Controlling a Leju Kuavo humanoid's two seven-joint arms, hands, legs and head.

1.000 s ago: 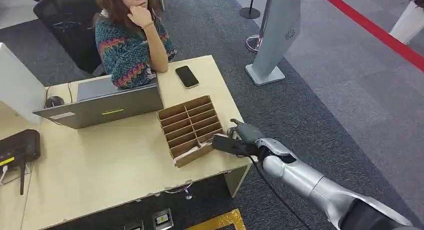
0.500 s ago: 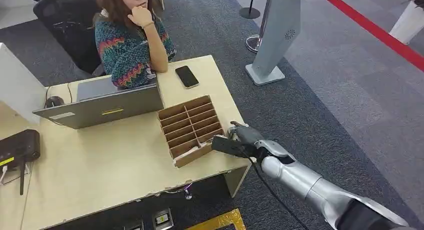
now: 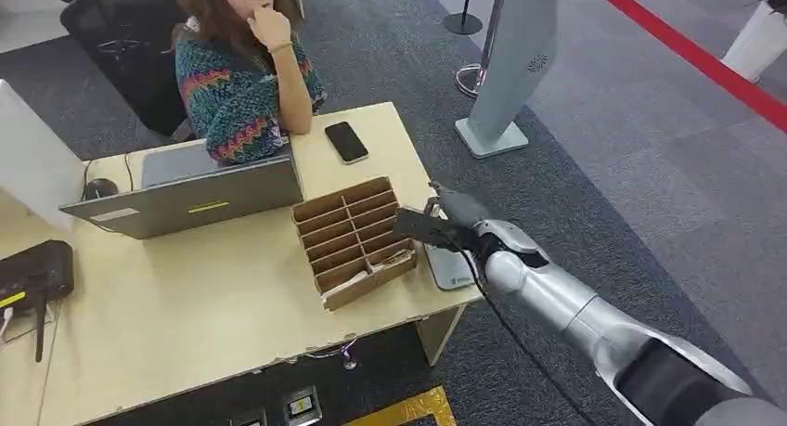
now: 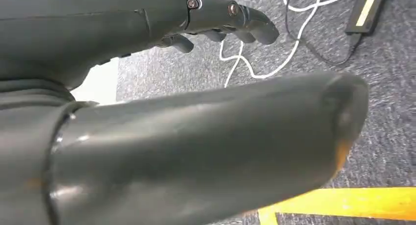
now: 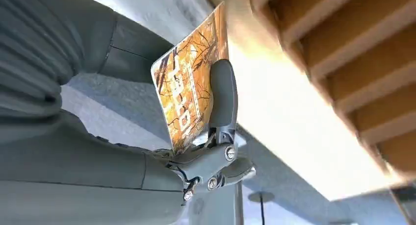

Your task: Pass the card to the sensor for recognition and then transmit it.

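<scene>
My right hand (image 3: 461, 224) holds the card (image 3: 419, 225), pinched flat between thumb and fingers. In the right wrist view one dark finger (image 5: 223, 95) lies across the orange patterned face of the card (image 5: 192, 90), and the thumb backs it from the other side. From the head view the card is hidden; the dark flat plate by the hand is my wrist camera.

Position: the hand and card hang above the near right corner of the wooden desk (image 3: 213, 296), just beside the wooden slotted box (image 3: 354, 240). The card is to the right of the box, clear of it. Directly under my wrist, on the desk corner, lies a flat pale grey pad (image 3: 450, 266), which I take to be the sensor. The card is held up, not on it.

My left hand (image 4: 216, 19) hangs low over grey carpet, fingers slightly curled and apart, holding nothing. A white cable (image 4: 274, 48) lies on the floor beyond it.

Elsewhere on the desk: a grey laptop (image 3: 186, 196) and a black phone (image 3: 346, 141). A person (image 3: 243, 73) in a patterned jumper sits behind the laptop, one hand raised to the face.
</scene>
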